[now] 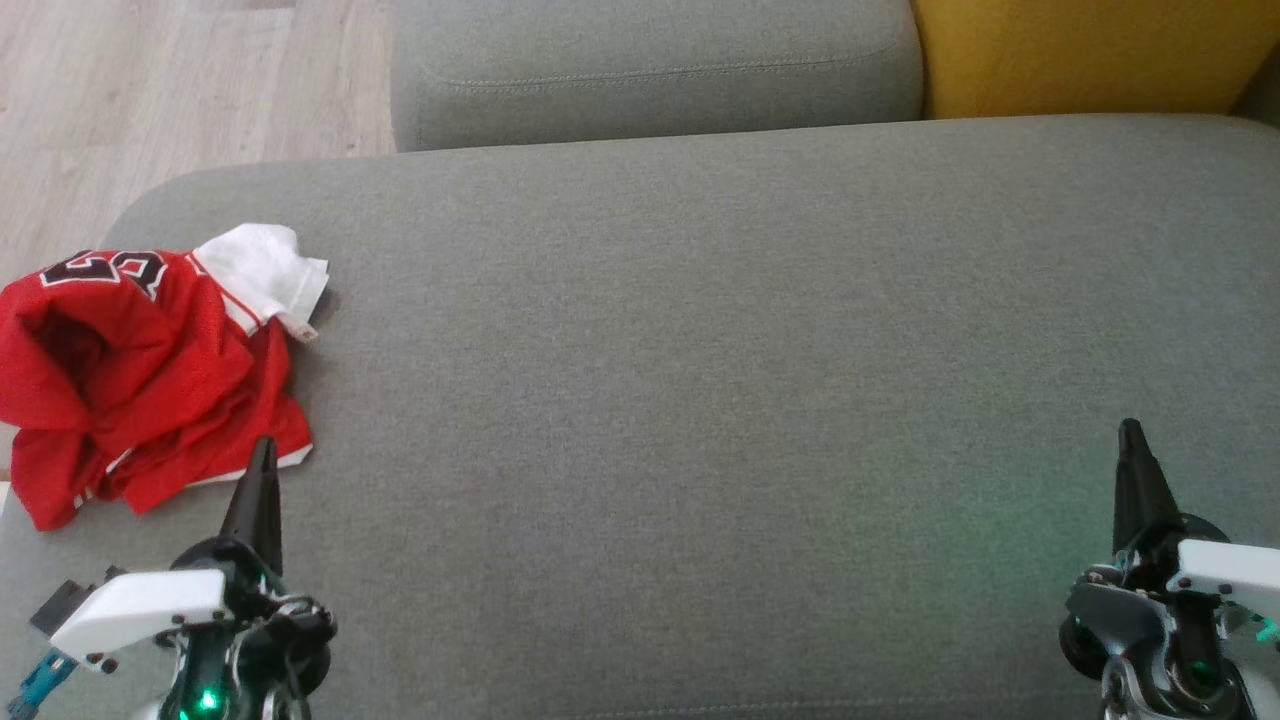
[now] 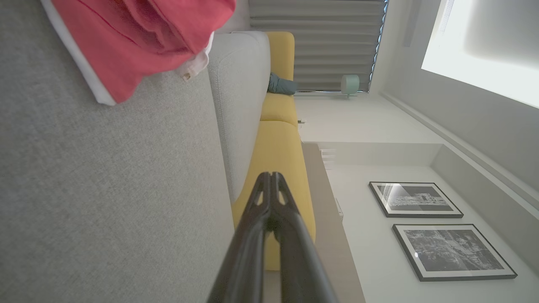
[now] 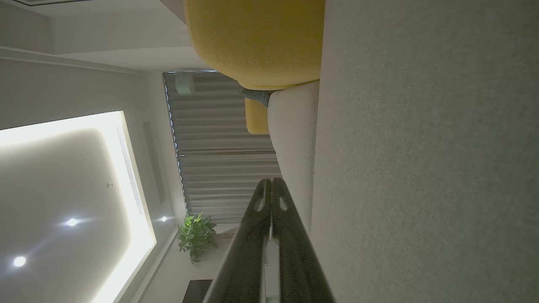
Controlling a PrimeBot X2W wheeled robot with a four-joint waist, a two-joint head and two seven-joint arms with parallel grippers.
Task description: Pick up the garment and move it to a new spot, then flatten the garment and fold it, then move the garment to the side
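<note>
Both tools rest nearest us, left tool [image 1: 262, 470] and right tool [image 1: 1132, 445], each with fingers pressed together, holding nothing. We judge no step done: the red garment [image 1: 150, 390] lies crumpled at the left edge of the sofa seat [image 1: 700, 350], not yet lifted, flattened or folded.

The big grey sofa seat [image 1: 700, 350] spreads out ahead of both sets of fingers. Way past the left fingers [image 1: 255, 500] there's pale wood floor [image 1: 150, 90], with a grey back cushion [image 1: 650, 70] to its right. A yellow cushion [image 1: 1090, 55] sits straight beyond the right fingers [image 1: 1135, 490]. In the wrist views, framed black-and-white prints [image 2: 414, 199] are right of the left fingertips, and a potted plant [image 3: 196, 235] is just left of the right ones, by grey curtains [image 3: 223, 168].
</note>
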